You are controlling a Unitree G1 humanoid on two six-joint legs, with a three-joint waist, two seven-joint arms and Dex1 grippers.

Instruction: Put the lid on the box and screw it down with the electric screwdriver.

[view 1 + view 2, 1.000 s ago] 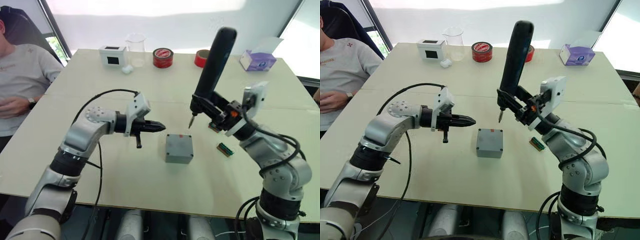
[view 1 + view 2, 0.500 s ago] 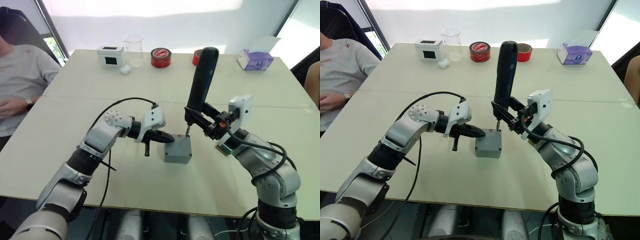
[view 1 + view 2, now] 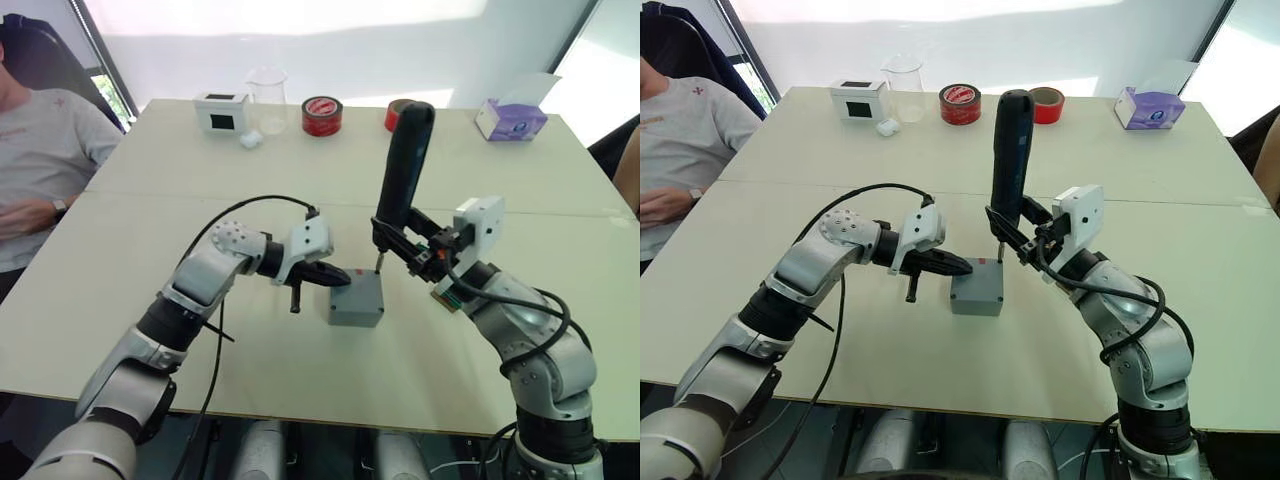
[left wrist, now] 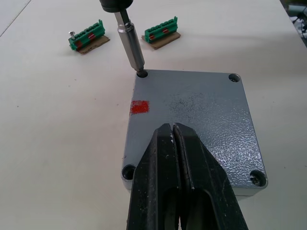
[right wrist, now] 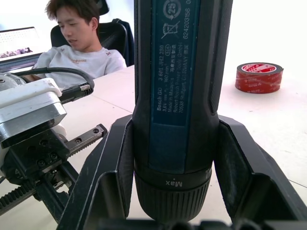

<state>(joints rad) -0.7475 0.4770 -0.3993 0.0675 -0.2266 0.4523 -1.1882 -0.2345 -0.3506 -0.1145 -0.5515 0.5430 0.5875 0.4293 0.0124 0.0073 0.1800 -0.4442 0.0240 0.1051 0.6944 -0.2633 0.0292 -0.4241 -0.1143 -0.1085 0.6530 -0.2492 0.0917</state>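
- Box: grey, sits on the table near its front-centre, between the two arms. Lid is on top of it, flush w/ the edges; screw holes at the lid corners. Small red mark shows by one lid edge in the left wrist view.
- Left tool: fingers pressed together, nothing between them. Tip rests at or just over the lid's far-left part; contact can't be confirmed.
- Right tool: clamped on the electric screwdriver, one finger on each side of the lower body (right wrist view).
- Screwdriver: roughly upright, top tilted slightly to the robot's right. Metal bit points down, tip seated in the lid's corner hole; in the eye views that is the far corner on the robot's right.
- Two green connector pieces lie on the table to the right of the box, apart from it.
- Far edge of table, L to R: white box w/ black screen, clear beaker, red tape roll, second red roll partly behind the screwdriver, purple tissue box.
- Small white object lies just in front of the beaker.
- Person in grey top seated at the table's left side, hand w/ wristwatch near the edge.
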